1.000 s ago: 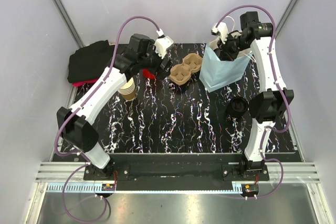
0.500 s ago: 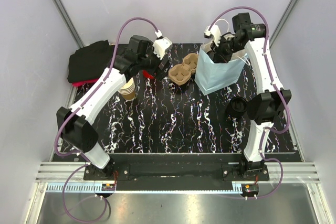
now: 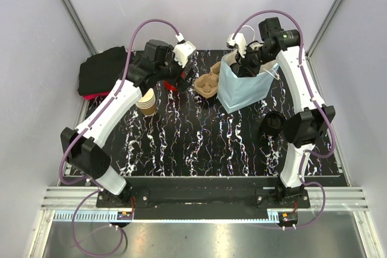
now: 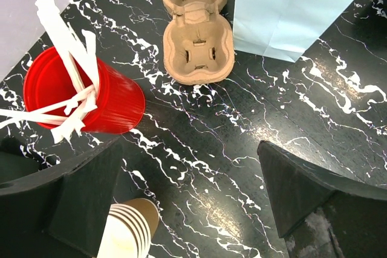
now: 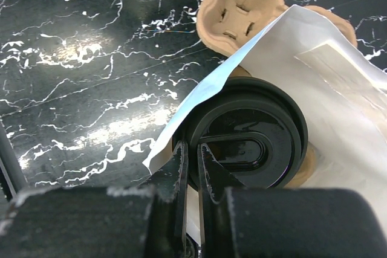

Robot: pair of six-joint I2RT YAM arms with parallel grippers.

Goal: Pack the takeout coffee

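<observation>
The kraft-paper cup (image 4: 130, 232) is seen at the bottom edge of the left wrist view. It lies just beside the inner face of the finger on that view's left and behind the fingertips, so it is back toward the wrist and off to one side, not between the jaws. Its long axis is directed away from the camera. The nearer, wider end is banded with several white rim lines and the farther, narrower end is plain tan. More cups may be nested with it, and whether it stands mouth-down cannot be told.

The left hand (image 4: 190, 149) is held wide apart and empty above the glossy black, white-veined tabletop (image 4: 242, 119). This arm is much the nearer, and it is judged that it would have to be drawn back before the tapered, easily crushed wall could be taken.

Farther out a smooth red plastic cup (image 4: 91, 98) bristling with white utensils (image 4: 57, 28) is found. Beyond it are a rough moulded-pulp carrier (image 4: 196, 46) with empty wells and a matte pale-blue paper bag (image 4: 296, 10). Across the tabletop the right hand (image 5: 192, 161) is pinched together on the bag's mouth edge, and a shiny black lid (image 5: 248, 143) is seen inside.
</observation>
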